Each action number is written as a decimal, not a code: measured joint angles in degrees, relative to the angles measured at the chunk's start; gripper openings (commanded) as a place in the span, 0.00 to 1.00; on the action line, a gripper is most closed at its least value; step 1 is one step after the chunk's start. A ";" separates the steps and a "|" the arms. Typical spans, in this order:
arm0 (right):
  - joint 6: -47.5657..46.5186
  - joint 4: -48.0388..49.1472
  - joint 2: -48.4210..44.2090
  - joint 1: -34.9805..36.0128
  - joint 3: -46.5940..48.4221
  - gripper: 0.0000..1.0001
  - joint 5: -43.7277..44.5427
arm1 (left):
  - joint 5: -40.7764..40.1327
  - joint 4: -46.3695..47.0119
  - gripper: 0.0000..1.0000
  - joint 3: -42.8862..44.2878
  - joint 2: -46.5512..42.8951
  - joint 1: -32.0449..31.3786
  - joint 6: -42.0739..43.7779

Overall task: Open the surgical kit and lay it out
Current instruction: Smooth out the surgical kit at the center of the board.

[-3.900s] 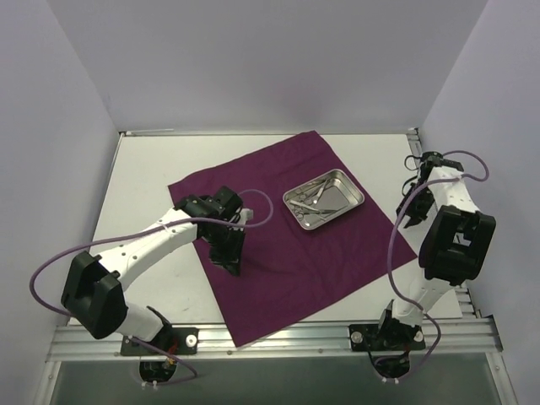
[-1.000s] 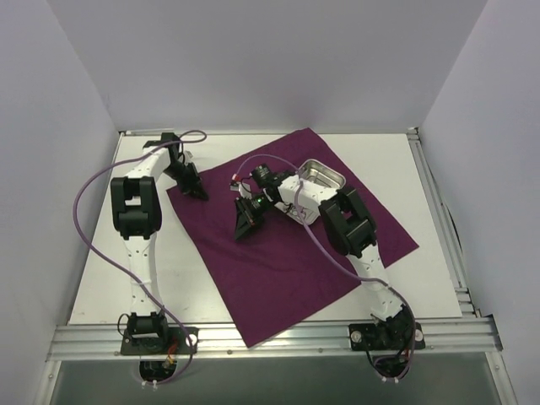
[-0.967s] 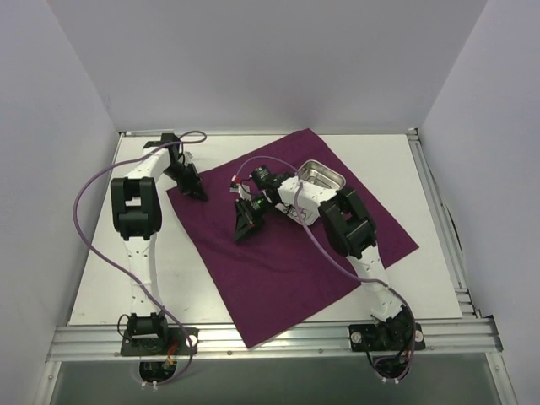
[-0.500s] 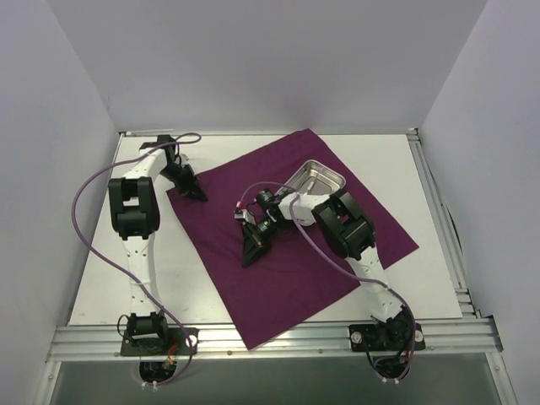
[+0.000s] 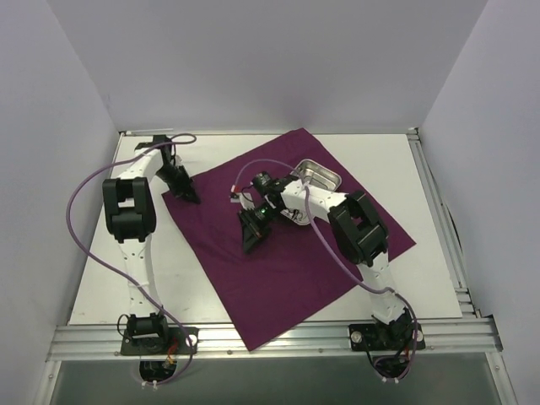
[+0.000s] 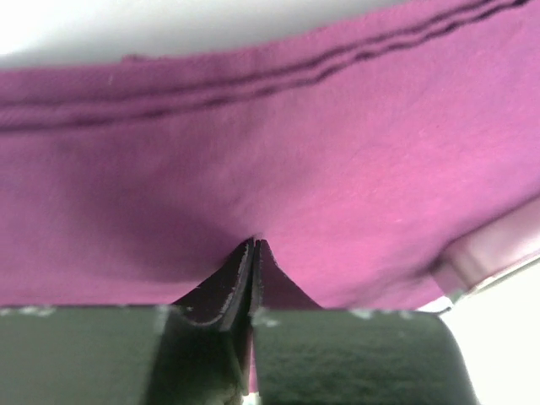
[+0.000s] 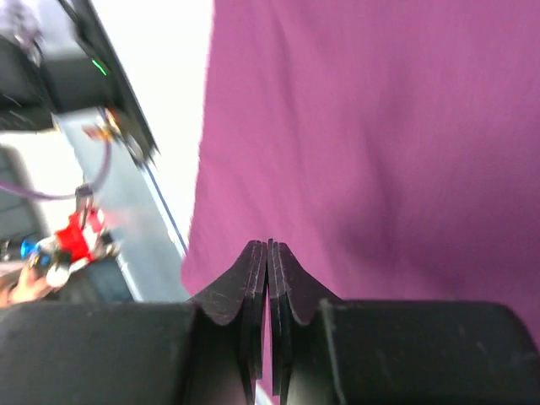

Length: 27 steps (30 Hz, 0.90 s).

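Cloth wrap [image 5: 287, 261]: is being carried flat on the worktop [image 5: 126, 253] as a dark purple diamond, its near corner being brought close to the rail at the arms' bases.
Wrap relative to left tool [image 6: 254, 246]: the wrap's left corner is being pinched at the tool's tip. The stitched hem is being shown just beyond the fingertips, and the cloth is lying smooth where they meet it.
Left tool state: the fingers [image 6: 221, 291] are being pressed together on the cloth.
Wrap relative to right tool [image 7: 268, 246]: the wrap's middle is being overhung by this tool. Whether the cloth is being touched cannot be told.
Right tool state: the fingers are being pressed together, with nothing being seen between them.
Steel tray [image 5: 325, 175]: is being borne on the far right part of the wrap, just right of the right tool. It is being partly hidden by the right arm, so its contents cannot be told.
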 measured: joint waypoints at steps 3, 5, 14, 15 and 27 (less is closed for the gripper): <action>1.27 0.35 2.95 0.26 10.97 0.03 -0.52 | -2.10 1.31 0.13 -3.72 -3.63 0.11 0.17; 3.32 3.39 6.40 0.31 17.90 0.02 -1.79 | -1.88 2.84 0.12 -4.96 -5.38 0.15 0.00; 46.69 53.20 16.98 0.63 11.56 0.01 -11.67 | 1.38 3.93 0.21 3.43 -0.33 0.22 0.07; 55.12 62.29 19.21 0.72 11.21 0.00 -12.24 | 1.49 3.82 0.21 4.74 0.70 0.26 0.17; 56.63 62.07 22.49 4.63 12.44 0.00 -5.68 | 4.02 2.38 0.21 10.86 6.45 0.92 -0.13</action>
